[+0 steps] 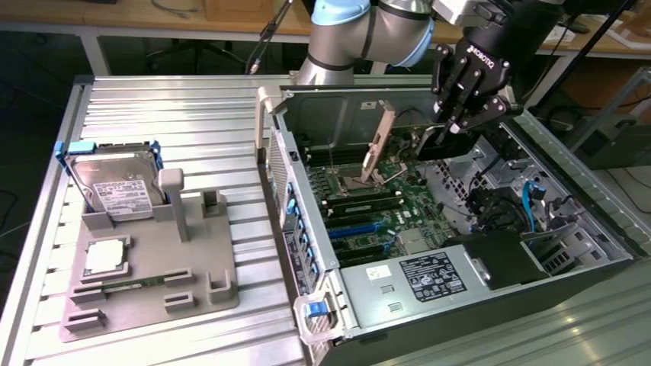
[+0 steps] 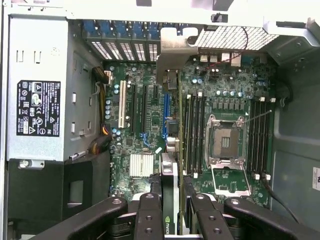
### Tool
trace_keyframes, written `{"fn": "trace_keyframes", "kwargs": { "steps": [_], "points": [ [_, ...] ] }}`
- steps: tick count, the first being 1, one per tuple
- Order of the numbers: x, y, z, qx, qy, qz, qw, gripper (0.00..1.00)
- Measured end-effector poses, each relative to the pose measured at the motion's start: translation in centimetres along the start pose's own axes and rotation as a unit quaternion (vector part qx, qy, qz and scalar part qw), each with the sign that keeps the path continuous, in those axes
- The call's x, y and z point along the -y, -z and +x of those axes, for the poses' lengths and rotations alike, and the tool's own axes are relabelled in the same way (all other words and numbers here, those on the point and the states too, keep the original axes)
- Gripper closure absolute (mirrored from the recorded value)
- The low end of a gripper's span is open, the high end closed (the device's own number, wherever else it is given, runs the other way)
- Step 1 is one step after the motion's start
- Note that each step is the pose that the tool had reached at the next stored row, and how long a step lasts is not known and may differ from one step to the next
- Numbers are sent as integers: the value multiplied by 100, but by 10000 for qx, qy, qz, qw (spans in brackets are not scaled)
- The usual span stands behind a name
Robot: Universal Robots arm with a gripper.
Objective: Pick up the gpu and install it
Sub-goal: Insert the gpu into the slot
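Gripper [image 1: 460, 122] is pinching gpu [image 1: 446, 143] at mid-length, fingers [image 2: 150, 210] pressing on both faces; card is hanging edge-on over mobo [image 2: 150, 82] inside open pc case [image 1: 346, 114], seeming not seated yet; silver bracket [image 2: 172, 47] is pointing to case rear. Judging: light, stiff, but fragile - fan & pcb are not tolerating hard squeeze; mid-shroud hold is keeping it balanced.
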State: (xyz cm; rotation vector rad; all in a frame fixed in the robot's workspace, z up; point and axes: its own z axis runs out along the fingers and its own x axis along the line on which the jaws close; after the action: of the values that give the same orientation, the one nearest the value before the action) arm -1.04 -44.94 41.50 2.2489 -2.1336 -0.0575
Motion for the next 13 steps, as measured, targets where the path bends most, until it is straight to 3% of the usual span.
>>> {"fn": "trace_keyframes", "kwargs": {
  "steps": [13],
  "points": [
    [1,-19,0,0,5,0,10000,73]
  ]
}}
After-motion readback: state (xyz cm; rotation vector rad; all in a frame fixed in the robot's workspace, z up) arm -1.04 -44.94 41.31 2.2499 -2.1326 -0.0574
